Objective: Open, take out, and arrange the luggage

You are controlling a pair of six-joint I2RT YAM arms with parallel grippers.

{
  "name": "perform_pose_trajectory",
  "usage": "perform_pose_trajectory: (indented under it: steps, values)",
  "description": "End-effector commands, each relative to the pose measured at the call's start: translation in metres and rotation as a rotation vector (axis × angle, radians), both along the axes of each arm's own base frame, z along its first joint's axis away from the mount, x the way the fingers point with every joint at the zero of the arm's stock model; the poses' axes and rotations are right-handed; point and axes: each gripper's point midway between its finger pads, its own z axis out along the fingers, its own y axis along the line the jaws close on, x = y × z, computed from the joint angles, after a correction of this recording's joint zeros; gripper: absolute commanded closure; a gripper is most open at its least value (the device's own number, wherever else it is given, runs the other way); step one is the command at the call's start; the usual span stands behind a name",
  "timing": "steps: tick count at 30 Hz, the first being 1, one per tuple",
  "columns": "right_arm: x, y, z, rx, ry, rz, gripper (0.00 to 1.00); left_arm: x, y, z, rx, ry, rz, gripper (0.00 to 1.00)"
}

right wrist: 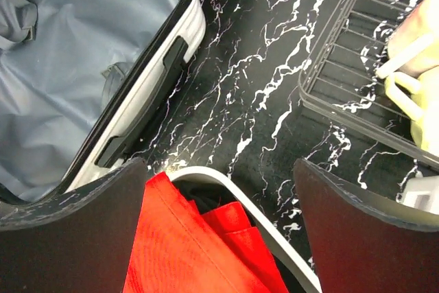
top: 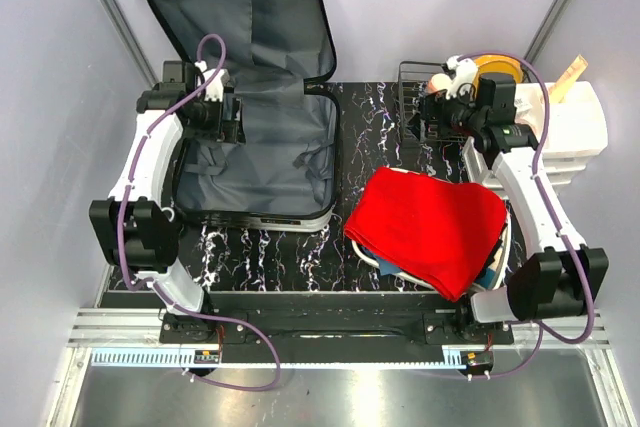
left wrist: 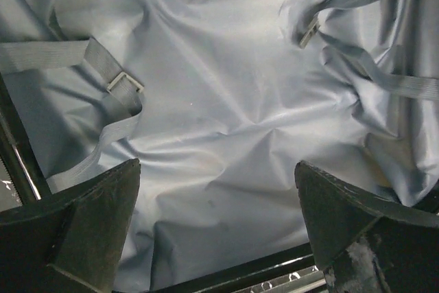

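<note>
The luggage (top: 262, 162) lies open at the left of the black marble table, its lid propped up against the back wall. Its grey fabric lining (left wrist: 226, 94) with loose straps and buckles shows bare. My left gripper (top: 228, 117) is open and empty, hovering over the lower half's left side (left wrist: 218, 231). My right gripper (top: 435, 117) is open and empty above the table's back right, behind the white basin (right wrist: 233, 193). The suitcase's white shell edge and black handle (right wrist: 140, 111) show in the right wrist view.
A white basin (top: 503, 247) at front right holds clothes under a red cloth (top: 430, 227). A black wire basket (top: 418, 97) with a yellow item stands at the back. A white drawer organiser (top: 575, 127) stands at the far right.
</note>
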Motion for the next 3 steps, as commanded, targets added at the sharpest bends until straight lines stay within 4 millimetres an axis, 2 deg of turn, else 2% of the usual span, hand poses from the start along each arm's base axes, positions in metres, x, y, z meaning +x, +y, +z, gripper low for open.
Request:
perform_pose_trajectory:
  steps: [1, 3]
  values:
    - [-0.0070, -0.0071, 0.0391, -0.046, -0.148, -0.013, 0.03, 0.0002, 0.0098, 0.0102, 0.049, -0.056, 0.016, 0.01]
    - [-0.0082, -0.0079, 0.0439, -0.043, -0.165, -0.017, 0.03, 0.0039, 0.0078, 0.0183, 0.039, -0.077, 0.012, 0.01]
